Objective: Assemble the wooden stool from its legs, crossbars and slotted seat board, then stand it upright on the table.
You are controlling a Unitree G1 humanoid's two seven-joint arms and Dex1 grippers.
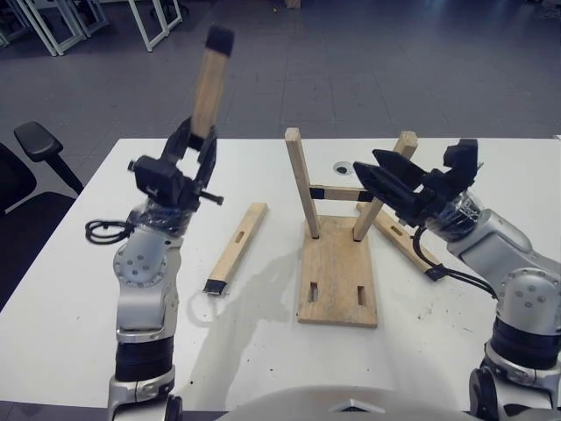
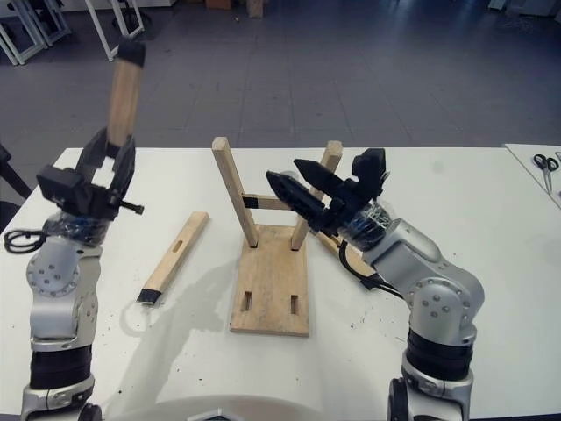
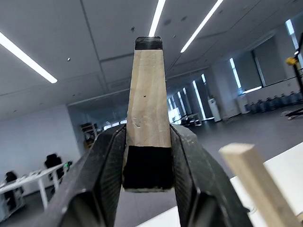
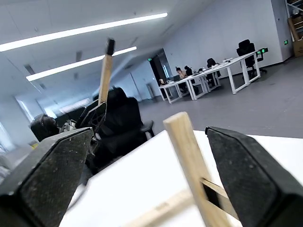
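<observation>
The left gripper point(image 1: 198, 139) clamps a crossbar upright above the table point(image 1: 70, 289), where any slip would drop it. The right gripper point(image 1: 372, 167), jaws wide apart and holding nothing, hovers at two standing legs point(image 1: 302, 180) joined by a crossbar point(image 1: 337, 193) in the slotted seat board point(image 1: 337, 272); a nudge could topple them. A spare leg point(image 1: 237, 248) lies between the arms.

Pale tan seat board point(image 1: 337, 272), tan leg point(image 1: 237, 246) with black tip, white table point(image 1: 70, 289), grey floor point(image 1: 368, 70)

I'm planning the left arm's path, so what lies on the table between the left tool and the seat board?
A loose slotted leg lies flat there, touching neither the seat board nor the left tool, seen in both eye views.
</observation>
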